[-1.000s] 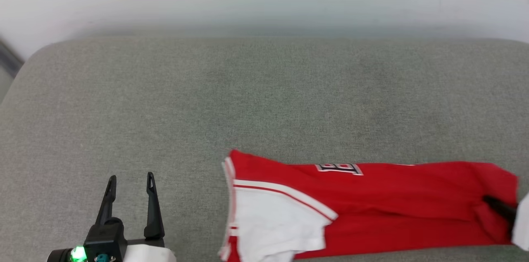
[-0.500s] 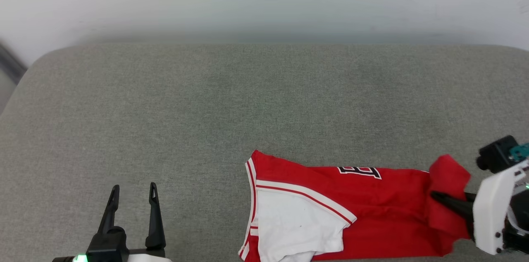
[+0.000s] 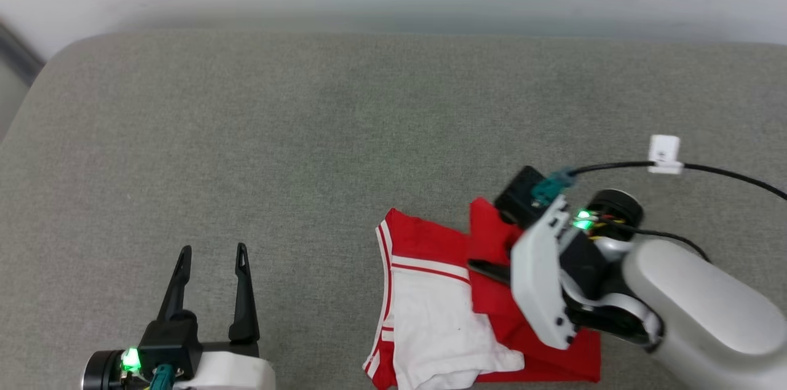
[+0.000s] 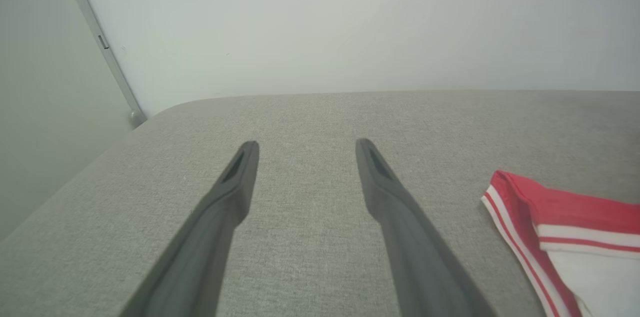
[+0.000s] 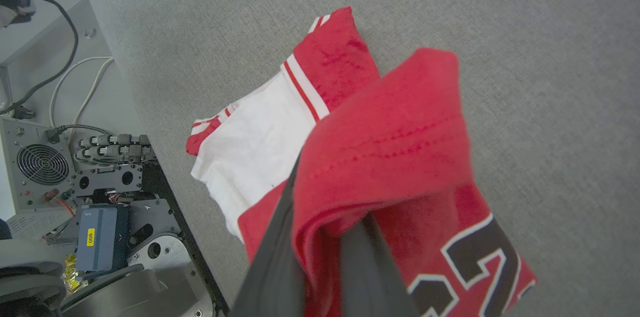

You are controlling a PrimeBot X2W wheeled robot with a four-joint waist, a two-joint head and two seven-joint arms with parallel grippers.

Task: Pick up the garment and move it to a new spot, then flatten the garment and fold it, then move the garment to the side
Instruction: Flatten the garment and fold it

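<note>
Has swung left over the near-right tabletop (image 3: 307, 131), right gripper (image 3: 478, 265) jaws clamped on the garment (image 3: 430, 316) hem, doubling red cloth over itself. Reads as folding under way. Left gripper (image 3: 213, 248): idle near left, jaws apart.

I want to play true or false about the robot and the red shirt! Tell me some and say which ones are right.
1. The right fingers pinch the red jersey shirt with a white part. True.
2. The left fingers hold the shirt too. False: they are open, holding nothing, apart from the shirt.
3. The shirt lies on a grey fabric cushion. True.
4. The shirt is spread out flat. False: its red end is lifted and doubled over the rest.
</note>
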